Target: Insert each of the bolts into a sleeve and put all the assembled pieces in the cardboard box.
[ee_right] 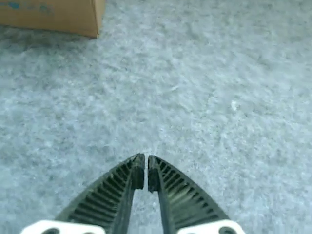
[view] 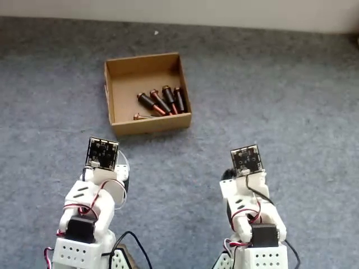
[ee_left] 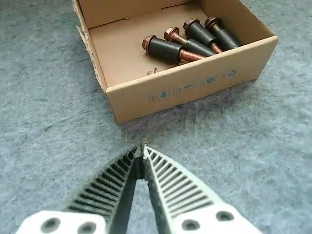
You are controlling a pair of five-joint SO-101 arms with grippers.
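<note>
Left gripper point(ee_left: 142, 149) closed, cardboard box point(ee_left: 195, 88) just ahead

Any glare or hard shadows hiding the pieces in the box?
High view: even light, no glare on the cardboard box or the sleeved bolts. Left wrist view: soft shadow on the carpet at the box's base; its near wall hides most of one bolt. Right wrist view: soft shadow beneath the box corner.

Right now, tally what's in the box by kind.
Sleeved bolts: 4
Bare bolt: 1
Total in the box: 5
</note>
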